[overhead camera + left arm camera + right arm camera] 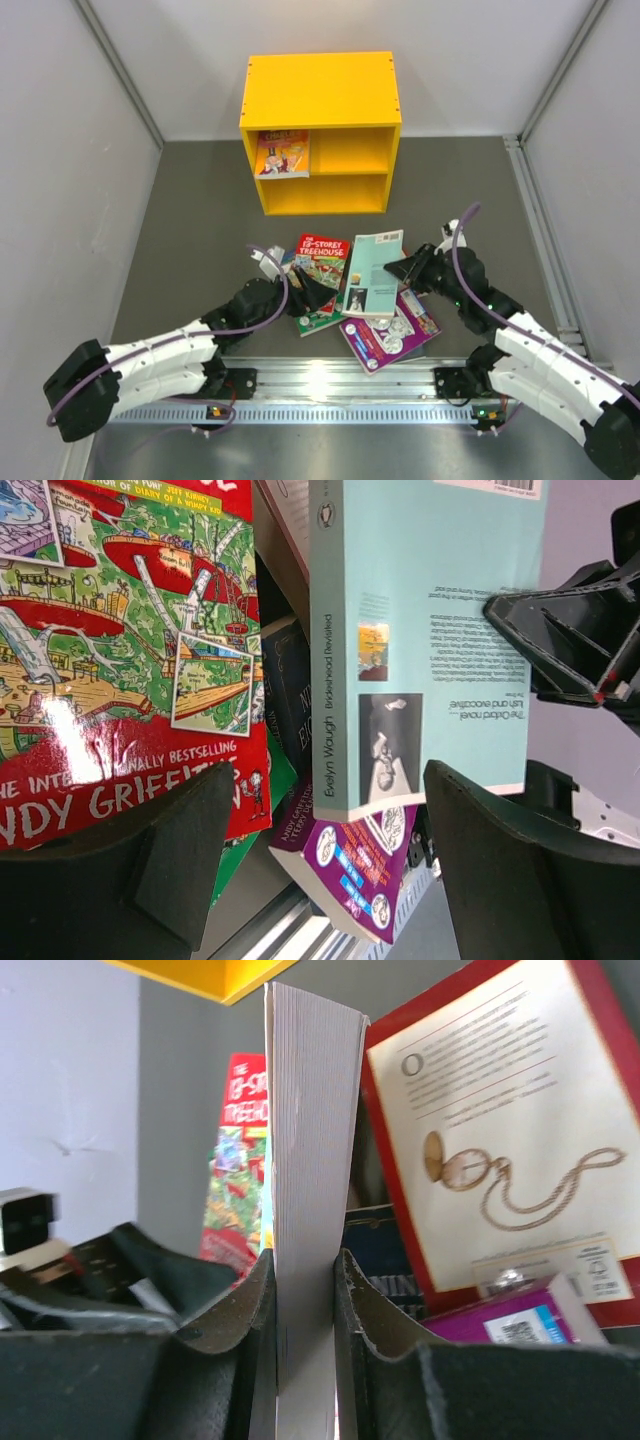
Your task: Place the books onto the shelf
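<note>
Shelf: we see the bright yellow boxy shelf at the far end of the grey surface, well apart from both arms; one cartoon-cover book is already standing in its upper left compartment.
Books: the remaining books lie in a loose overlapping pile just in front of the arms; the red paperback with the treehouse drawing is at the left, the purple paperback with white circles at the bottom, and a red-cream cover behind.
Right fingers: the right gripper is closed on the page edge of the thin light teal paperback, and we see both pads pressed on it.
Left fingers: the left gripper stands wide apart and holds nothing; it is over the near end of the teal paperback and the red one.
Risk, grip: we think the hold is only on the edge, so the soft book may bend, fan open or slip out during lifting.
Risk, pile: the teal book is held above other books, so it may drop onto them.
Risk, arms: both arms are near the same book and may collide.
</note>
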Robot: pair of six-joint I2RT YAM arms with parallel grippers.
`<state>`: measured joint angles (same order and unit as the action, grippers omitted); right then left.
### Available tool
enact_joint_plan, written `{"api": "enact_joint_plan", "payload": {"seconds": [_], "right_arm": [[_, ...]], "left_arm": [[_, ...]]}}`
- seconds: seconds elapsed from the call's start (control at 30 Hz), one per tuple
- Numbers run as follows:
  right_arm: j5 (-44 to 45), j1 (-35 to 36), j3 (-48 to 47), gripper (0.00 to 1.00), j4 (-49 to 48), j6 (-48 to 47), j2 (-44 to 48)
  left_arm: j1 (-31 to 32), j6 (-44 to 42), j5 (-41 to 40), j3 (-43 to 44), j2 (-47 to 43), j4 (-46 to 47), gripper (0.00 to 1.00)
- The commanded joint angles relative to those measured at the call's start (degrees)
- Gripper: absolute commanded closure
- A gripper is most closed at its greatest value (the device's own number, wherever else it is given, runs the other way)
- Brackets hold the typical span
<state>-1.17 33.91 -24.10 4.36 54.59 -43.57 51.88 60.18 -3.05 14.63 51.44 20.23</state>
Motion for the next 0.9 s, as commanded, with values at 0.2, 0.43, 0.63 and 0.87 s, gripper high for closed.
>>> {"api": "enact_joint_plan", "payload": {"seconds": [0.2, 0.43, 0.63, 0.87], "right_arm": [[-9.9, -2.97, -0.52, 1.0, -14.02, 9.83, 4.55], [-13.94, -4.47, 5.19, 1.0, -26.49, 16.07, 1.84], [-15.27, -4.47, 11.17, 1.0, -40.98, 21.87, -2.56], [-15.09, -4.47, 15.3, 1.0, -52.6, 26.79, -4.59]], "left_arm": [[0.24, 4.15, 4.79, -1.98, 5.42, 15.97, 0.18], [0.86, 5.56, 6.04, -2.15, 8.76, 22.04, 0.19], [1.47, 6.88, 6.21, -1.89, 9.73, 25.65, 0.26], [2.0, 7.05, 6.47, -1.19, 11.31, 26.88, 0.36]]}}
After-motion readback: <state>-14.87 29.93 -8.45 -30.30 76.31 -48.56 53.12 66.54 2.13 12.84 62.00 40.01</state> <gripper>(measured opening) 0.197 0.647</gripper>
